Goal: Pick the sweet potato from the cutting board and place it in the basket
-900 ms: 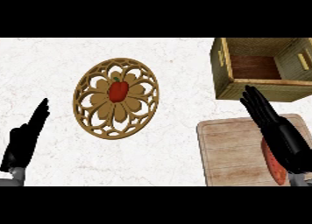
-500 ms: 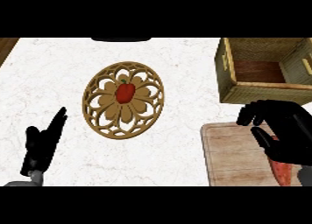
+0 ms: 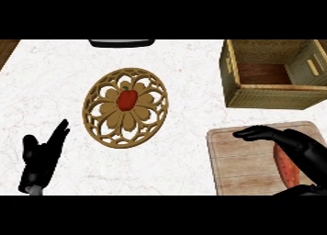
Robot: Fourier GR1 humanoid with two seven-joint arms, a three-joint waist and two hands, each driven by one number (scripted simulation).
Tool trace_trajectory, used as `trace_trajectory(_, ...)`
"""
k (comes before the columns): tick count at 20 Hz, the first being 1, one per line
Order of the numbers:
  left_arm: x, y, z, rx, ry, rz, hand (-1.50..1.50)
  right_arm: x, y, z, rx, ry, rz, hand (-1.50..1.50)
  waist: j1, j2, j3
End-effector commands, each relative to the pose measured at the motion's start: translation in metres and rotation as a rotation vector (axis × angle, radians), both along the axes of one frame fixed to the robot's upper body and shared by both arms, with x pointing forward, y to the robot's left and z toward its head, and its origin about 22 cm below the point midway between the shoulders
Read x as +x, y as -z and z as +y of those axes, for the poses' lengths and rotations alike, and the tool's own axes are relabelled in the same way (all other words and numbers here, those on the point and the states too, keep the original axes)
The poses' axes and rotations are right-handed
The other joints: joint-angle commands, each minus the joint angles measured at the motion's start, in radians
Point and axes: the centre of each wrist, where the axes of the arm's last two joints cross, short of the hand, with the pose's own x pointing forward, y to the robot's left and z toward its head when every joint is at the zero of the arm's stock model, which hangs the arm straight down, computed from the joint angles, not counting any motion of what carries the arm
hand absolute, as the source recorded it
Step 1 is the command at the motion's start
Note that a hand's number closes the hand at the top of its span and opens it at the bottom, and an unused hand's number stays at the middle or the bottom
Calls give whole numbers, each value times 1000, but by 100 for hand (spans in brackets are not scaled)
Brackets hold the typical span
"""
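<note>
Lowered further since half a second ago, right hand (image 3: pixel 303 153), now arched over the cutting board (image 3: pixel 244 163) with fingers (image 3: pixel 261 134) curled forward and down, tips reaching left across the pale wood. Beneath the palm, sweet potato (image 3: pixel 286 166), an orange-red strip lying lengthwise on the board's right side, showing just below and right of the curled fingers; thumb low at the bottom edge on its near side. Cannot tell whether fingers or thumb actually touch it, or only cup above it. Beyond the fingertips, toward the top of the view, wicker basket (image 3: pixel 261 96), open-topped, brown floor visible, standing apart from the board's far edge. Left hand (image 3: pixel 41 160) shifted a little as well, sitting near the lower left, fingers straight and together, pointing up and slightly right, holding nothing. Up and to the right of those fingertips, round wooden trivet (image 3: pixel 126 108) with cut-out petal pattern, flat on the white marble counter (image 3: pixel 186 59); at its centre a small red pepper (image 3: pixel 127 99) with green stem. Far past the trivet, at the counter's back edge, a dark rounded object (image 3: pixel 122 42), only partly in view and not identifiable. Strip of brown wood (image 3: pixel 0 53) along the counter's upper left corner.
</note>
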Motion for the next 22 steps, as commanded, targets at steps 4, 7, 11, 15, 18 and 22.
trace_trajectory(4,-26,21,4,-27,-14,140,0,12,-92,-53,-509,255,-251,-150,-6,5,-12)
trace_trajectory(7,-23,19,7,-46,-36,147,0,9,-140,-67,-661,261,-284,-150,-15,5,-12)
trace_trajectory(11,-14,8,-5,-40,-22,127,0,6,-199,-79,-797,230,-281,-150,2,8,-10)
trace_trajectory(15,-30,23,-16,-53,-20,135,0,7,-228,-101,-946,125,-147,-150,2,9,-10)
trace_trajectory(18,-26,16,-12,-42,-9,153,0,5,-244,-105,-1048,45,-87,-150,1,9,-9)
trace_trajectory(22,-23,12,-12,-46,-5,126,0,6,-260,-122,-1111,30,-31,-150,12,12,-8)
